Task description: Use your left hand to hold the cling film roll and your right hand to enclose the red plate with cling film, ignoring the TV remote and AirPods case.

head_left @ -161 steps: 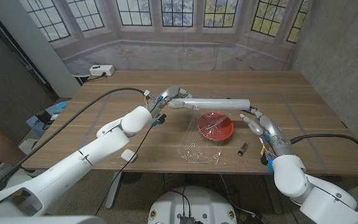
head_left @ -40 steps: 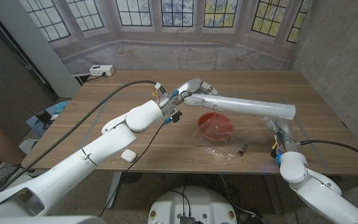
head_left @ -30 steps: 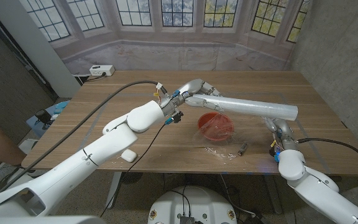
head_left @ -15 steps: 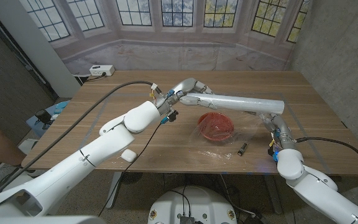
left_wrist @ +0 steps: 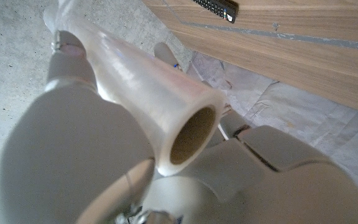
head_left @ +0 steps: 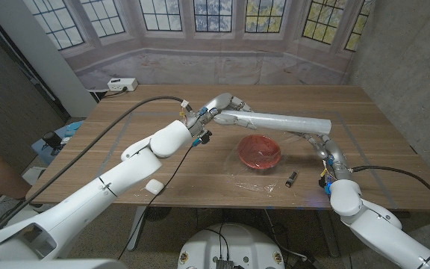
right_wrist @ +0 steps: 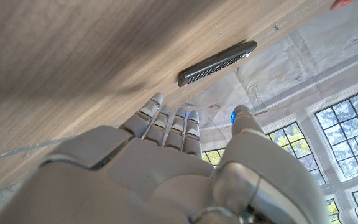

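Left hand, upper centre-left of the head view: fingers wrapped round one end of the cling film roll, holding it clear of the tabletop. Left wrist view confirms it, with the roll's open core end sitting between thumb and fingers, a firm hold.

Roll runs from that hand toward frame right, slightly downward, passing just behind the red plate.

Plate sits centre frame on the tabletop. A sheet of film lies over and around it: the plate looks glossy and crinkled on top, and loose film spreads onto the wood toward the lower edge. Whether the sheet is still joined to the roll, I can't tell.

TV remote lies just right of the plate, beside the film's edge, not under it as far as I can see.

Right hand, right of centre: near the far end of the roll. Right wrist view shows the fingers extended side by side with the thumb apart and nothing in the palm, so it's open and empty.

Status, my read: hold step is done and film is drawn over the plate. Left to do: tuck or press the film round the rim and separate it from the roll. Edges look loose, so the plate isn't enclosed yet.
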